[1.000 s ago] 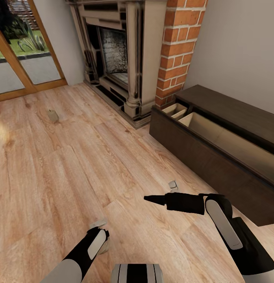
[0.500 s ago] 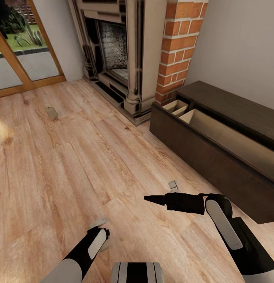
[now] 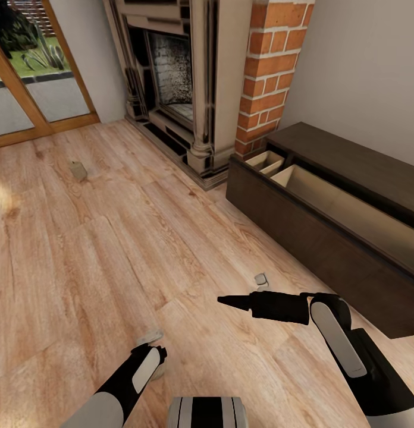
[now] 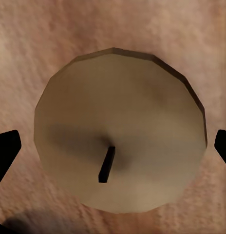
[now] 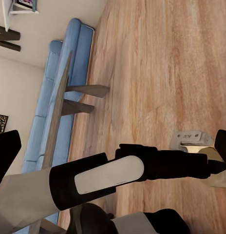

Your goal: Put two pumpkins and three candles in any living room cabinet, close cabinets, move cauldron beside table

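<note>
Floor (image 3: 82,249) wood. Cabinet (image 3: 326,249) against right wall, drawers pulled open. Right gripper (image 3: 231,301) mid-air, jaw state unclear. Left gripper (image 4: 113,146) spread wide straddling a candle (image 4: 120,129) on floor, no contact. Two more candles (image 3: 261,280) (image 3: 78,171) on floor.

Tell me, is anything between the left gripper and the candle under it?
Nothing visible. In the left wrist view the candle sits on bare floor centered between the open fingertips, wick up, with no object over it. In the head view the left gripper hangs right above that candle.
</note>
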### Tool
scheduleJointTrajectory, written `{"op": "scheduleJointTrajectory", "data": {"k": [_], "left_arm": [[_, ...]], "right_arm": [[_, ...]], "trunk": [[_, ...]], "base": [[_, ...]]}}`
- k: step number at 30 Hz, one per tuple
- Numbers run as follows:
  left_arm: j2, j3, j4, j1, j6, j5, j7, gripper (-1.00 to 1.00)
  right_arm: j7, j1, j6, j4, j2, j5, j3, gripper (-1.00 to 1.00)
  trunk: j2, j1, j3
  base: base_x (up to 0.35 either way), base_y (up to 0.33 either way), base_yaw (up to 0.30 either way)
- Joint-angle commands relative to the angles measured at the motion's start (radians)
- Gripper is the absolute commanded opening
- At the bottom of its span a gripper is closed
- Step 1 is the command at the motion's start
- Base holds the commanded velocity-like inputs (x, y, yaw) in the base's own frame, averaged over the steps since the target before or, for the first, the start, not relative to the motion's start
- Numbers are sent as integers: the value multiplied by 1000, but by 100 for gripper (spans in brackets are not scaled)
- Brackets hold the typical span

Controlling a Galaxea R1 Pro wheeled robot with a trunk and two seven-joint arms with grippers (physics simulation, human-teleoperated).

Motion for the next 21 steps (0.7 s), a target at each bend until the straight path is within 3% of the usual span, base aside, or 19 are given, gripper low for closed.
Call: {"op": "scheduleJointTrajectory", "data": {"k": [1,8,13,21], "left_arm": [[1,-6,-2,0,3,8,8,100],[1,-6,-2,0,3,10,8,100],[1,-6,-2,0,3,10,8,100],[1,-6,-2,0,3,10,8,100]], "right_arm": [[5,-1,2,0,0,4,0,100],[5,-1,2,0,0,4,0,100],[6,-1,2,0,0,3,0,100],[8,-1,2,0,-1,4,0,100]], "trunk": [[0,0,-1],[0,0,-1],[-1,2,-20],[-1,2,-20]], "base": [[0,0,0],[0,0,0],[0,0,0],[0,0,0]]}}
